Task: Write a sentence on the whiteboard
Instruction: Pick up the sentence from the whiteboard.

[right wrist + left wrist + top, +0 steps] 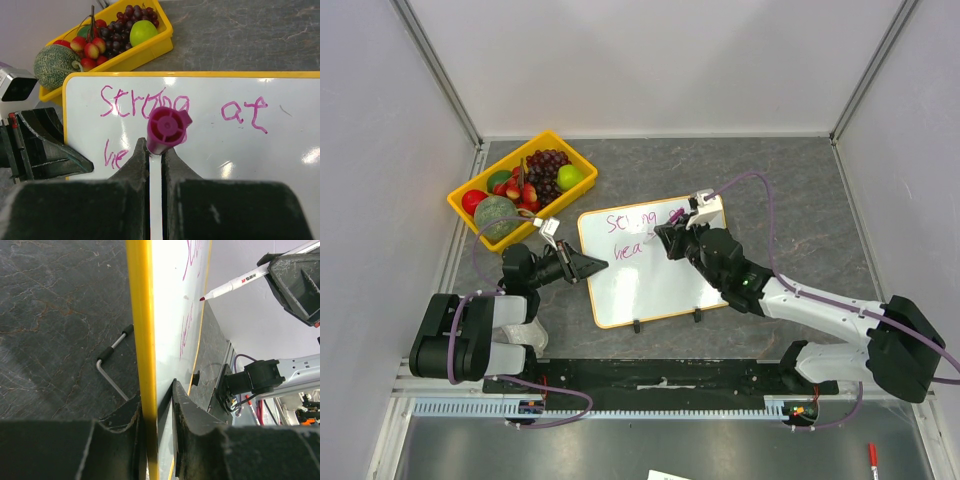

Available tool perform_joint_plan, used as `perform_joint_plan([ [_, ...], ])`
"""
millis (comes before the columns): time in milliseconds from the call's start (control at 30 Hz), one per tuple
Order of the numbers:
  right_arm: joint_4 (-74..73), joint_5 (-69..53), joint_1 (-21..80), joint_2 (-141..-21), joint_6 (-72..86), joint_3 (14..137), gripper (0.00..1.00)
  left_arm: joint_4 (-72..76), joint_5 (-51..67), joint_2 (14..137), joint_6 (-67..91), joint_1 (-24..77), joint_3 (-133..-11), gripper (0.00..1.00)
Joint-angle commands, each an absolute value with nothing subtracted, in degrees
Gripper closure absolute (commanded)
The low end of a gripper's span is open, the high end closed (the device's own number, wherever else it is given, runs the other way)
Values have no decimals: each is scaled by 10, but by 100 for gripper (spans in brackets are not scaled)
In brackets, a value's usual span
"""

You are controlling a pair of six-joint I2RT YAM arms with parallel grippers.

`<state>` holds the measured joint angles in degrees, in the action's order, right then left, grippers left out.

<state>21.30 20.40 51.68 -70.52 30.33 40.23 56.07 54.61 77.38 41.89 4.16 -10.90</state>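
The whiteboard [650, 285] lies tilted on the table, orange-yellow frame [141, 340] all round. My left gripper [592, 266] is shut on its left edge, one finger on each side of the frame [157, 405]. My right gripper [672, 235] is shut on a white marker [167, 129] with a magenta end, its tip [202, 299] just by the board face. The sentence [630, 222] in magenta reads "Strong" [145, 102] "at" [244, 110], with "hea" [114, 155] starting a second line.
A yellow fruit tray [582, 185] with grapes, apples and a melon stands at the back left, close to the board's corner [135, 52]. A bent metal rod [112, 367], the board's stand, is under the board. A red-capped pen [871, 455] lies below the rail. Enclosure walls ring the table.
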Motion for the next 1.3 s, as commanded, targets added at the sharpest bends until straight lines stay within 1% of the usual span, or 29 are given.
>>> perform_joint_plan([
  [0,231,215,510,-706,297,430,100,555,532,782,372,43,-117,98],
  [233,228,211,507,-716,301,421,100,555,532,781,372,43,-117,98],
  [1033,221,180,506,-686,313,356,100,556,532,781,371,44,-117,98],
  [1267,227,188,506,-697,312,370,100,555,532,780,371,44,-117,98],
])
